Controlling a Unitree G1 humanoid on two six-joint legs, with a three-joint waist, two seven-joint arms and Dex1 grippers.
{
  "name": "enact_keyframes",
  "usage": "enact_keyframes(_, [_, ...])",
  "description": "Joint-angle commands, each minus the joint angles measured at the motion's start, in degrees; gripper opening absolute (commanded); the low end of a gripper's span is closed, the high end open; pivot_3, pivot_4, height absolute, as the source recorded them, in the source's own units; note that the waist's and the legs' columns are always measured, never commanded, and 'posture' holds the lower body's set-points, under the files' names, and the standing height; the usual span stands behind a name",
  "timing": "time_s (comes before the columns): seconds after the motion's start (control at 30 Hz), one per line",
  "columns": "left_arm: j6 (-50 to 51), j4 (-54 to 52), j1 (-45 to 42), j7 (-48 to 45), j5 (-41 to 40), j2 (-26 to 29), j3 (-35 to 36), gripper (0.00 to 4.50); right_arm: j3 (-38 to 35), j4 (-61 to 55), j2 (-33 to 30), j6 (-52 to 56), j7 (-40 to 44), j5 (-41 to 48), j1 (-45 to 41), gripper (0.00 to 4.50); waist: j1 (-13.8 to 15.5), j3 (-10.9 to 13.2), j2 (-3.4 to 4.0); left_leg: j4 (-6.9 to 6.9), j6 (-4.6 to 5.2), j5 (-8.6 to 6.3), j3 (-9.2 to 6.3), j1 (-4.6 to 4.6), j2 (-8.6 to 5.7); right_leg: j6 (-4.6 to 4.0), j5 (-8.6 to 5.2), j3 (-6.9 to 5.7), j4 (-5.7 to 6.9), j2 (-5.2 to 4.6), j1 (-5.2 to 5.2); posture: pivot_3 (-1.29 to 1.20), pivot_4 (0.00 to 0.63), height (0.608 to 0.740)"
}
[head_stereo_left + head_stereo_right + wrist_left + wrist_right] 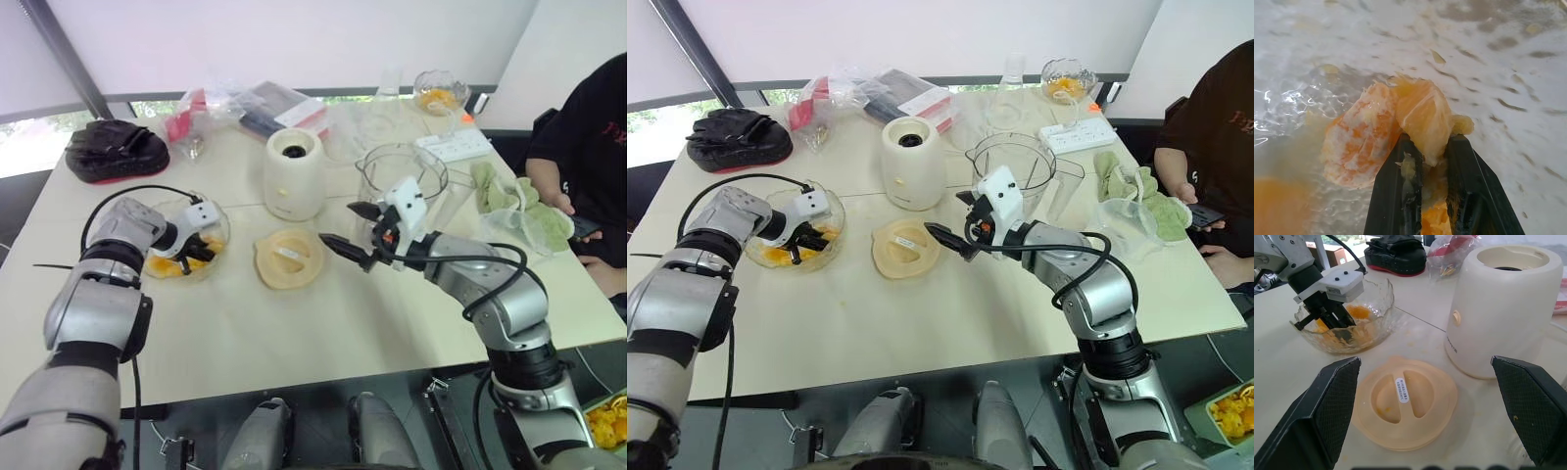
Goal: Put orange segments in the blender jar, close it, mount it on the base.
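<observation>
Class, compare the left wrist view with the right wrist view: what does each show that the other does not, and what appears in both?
Left wrist view alone: close up, the left claw shut on an orange segment, pulp on its fingers.

Right wrist view alone: the beige lid flat on the table, the cream base beside it, and the right claw open wide.

Both: the left claw working in the glass bowl of orange segments.

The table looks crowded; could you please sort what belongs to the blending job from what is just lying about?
Job:
- orange segments in glass bowl
- blender jar
- base
- beige lid
- left end effector

Lying about:
- black glove
- power strip
- green cloth
- plastic bags
</observation>
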Motion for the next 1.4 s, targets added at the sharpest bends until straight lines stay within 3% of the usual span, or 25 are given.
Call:
enact_keyframes(0.03, [0.2,-0.7,-0.5,0.7,-2.1,0.5,2.3,0.66,-0.5,-0.3,0.4,-1.1,0.2,-0.1,-1.8,4.5,0.0,0.0,-0.01,0.01,0.0,0.0,0.0,0.0,0.0,0.0,0.0,0.0,0.0,0.0,0.0,0.0,0.15,0.74])
enact_keyframes(0.33, [1.1,-2.3,-0.2,-0.5,-7.2,3.6,8.0,0.66,-0.4,0.6,0.7,-1.4,0.3,-0.4,-2.4,4.5,-0.3,0.0,-0.01,0.05,0.0,0.0,-0.02,-0.1,0.0,0.0,0.0,-0.02,0.03,0.0,-0.11,0.0,0.15,0.74])
enact_keyframes(0.67, [4.9,-9.6,5.8,-2.7,-15.4,8.3,15.2,0.66,-0.1,1.3,1.7,-1.9,0.9,-1.2,-2.7,4.5,-0.4,0.0,-0.01,0.04,-0.01,0.0,-0.03,-0.12,0.01,0.0,0.0,-0.02,0.05,-0.01,-0.15,0.0,0.15,0.74])
enact_keyframes(0.87, [10.4,-22.5,14.5,-2.7,-23.3,9.8,21.4,0.66,-0.1,1.6,2.2,-2.4,0.8,-1.5,-2.7,4.5,-0.3,0.0,0.0,0.04,-0.01,0.0,-0.03,-0.13,0.01,0.0,0.0,-0.02,0.05,-0.03,-0.16,0.0,0.15,0.74])
enact_keyframes(1.1, [27.3,-46.5,21.1,2.4,-37.2,9.4,31.3,0.66,-0.6,0.9,2.8,-2.7,-0.5,-1.8,-1.6,4.5,-0.2,0.0,-0.01,0.1,-0.02,0.0,-0.1,-0.18,0.01,0.0,0.0,-0.04,0.05,-0.06,-0.15,0.0,0.15,0.74])
enact_keyframes(1.27, [34.1,-55.0,18.2,5.3,-42.2,10.0,32.5,0.66,-1.0,-0.6,3.4,-2.6,-2.1,-1.8,0.2,4.5,-0.2,0.0,-0.01,0.09,-0.03,0.0,-0.11,-0.17,0.01,0.0,0.0,-0.05,0.05,-0.06,-0.15,0.0,0.15,0.74])
enact_keyframes(1.4, [33.0,-51.6,7.2,5.3,-42.1,9.3,29.1,0.66,-1.4,-2.3,4.2,-2.5,-4.1,-1.9,2.3,4.5,0.2,0.0,-0.05,0.1,-0.06,0.02,-0.12,-0.18,0.01,-0.01,0.0,-0.07,0.04,-0.04,-0.15,0.0,0.15,0.74])
